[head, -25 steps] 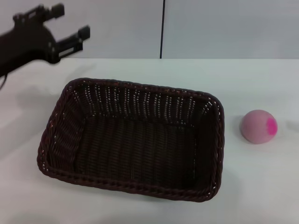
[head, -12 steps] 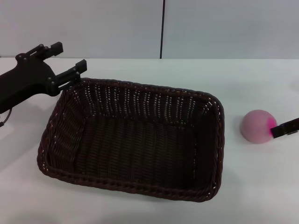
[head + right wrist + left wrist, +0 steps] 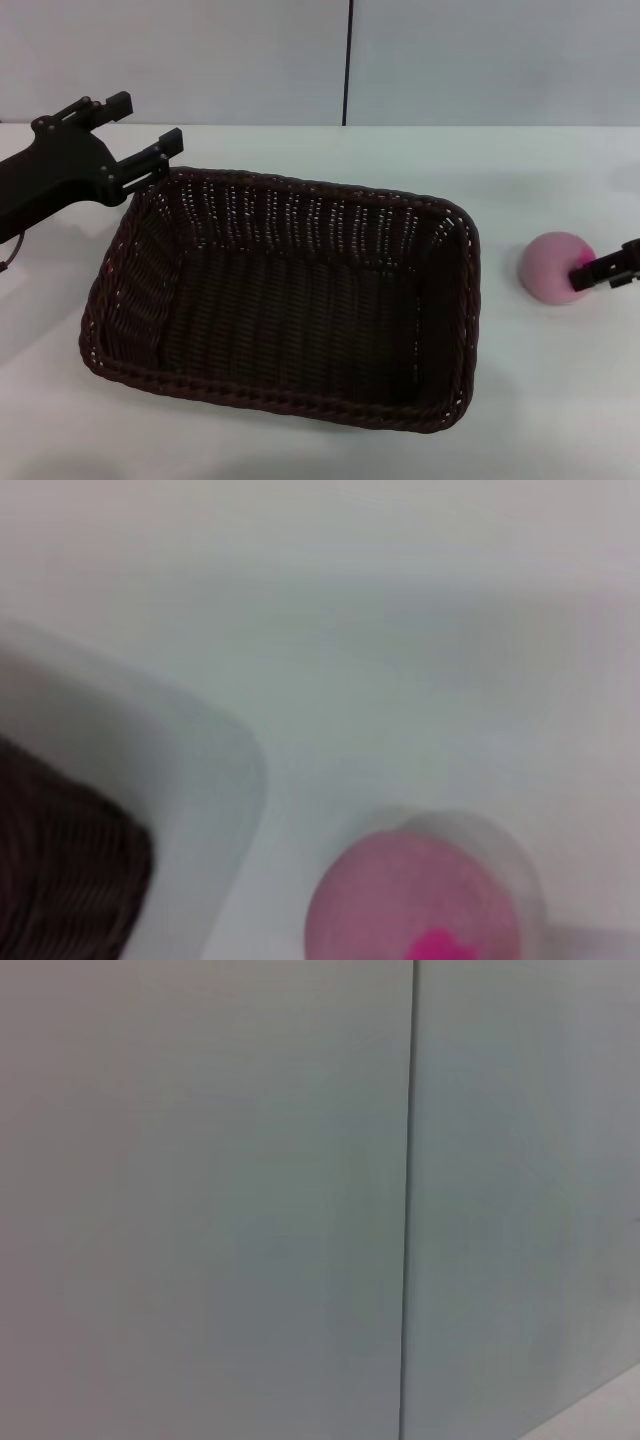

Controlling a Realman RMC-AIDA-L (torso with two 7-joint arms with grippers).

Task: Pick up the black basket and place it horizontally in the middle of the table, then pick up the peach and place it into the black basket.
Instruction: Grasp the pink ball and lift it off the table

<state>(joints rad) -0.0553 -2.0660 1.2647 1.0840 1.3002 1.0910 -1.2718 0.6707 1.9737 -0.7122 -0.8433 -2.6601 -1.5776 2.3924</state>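
Head view: woven rectangular basket (image 3: 280, 300) (matte round peach (image 3: 553, 267) beside).

even, cool light is falling from above, leaving the worktop (image 3: 300, 455) looking pale and washed out. soft, faint shadows are lying under the black basket (image 3: 285, 300) and beside the peach (image 3: 555, 265). the head view is staying fairly sharp. the right wrist view is blurring heavily, smearing the fruit and wicker. the left wrist view is showing only flat grey.

Black basket (image 3: 280, 300): woven wicker, rough; peach (image 3: 553, 266): matte, smooth; table (image 3: 560, 400): smooth white, w/ slight sheen.
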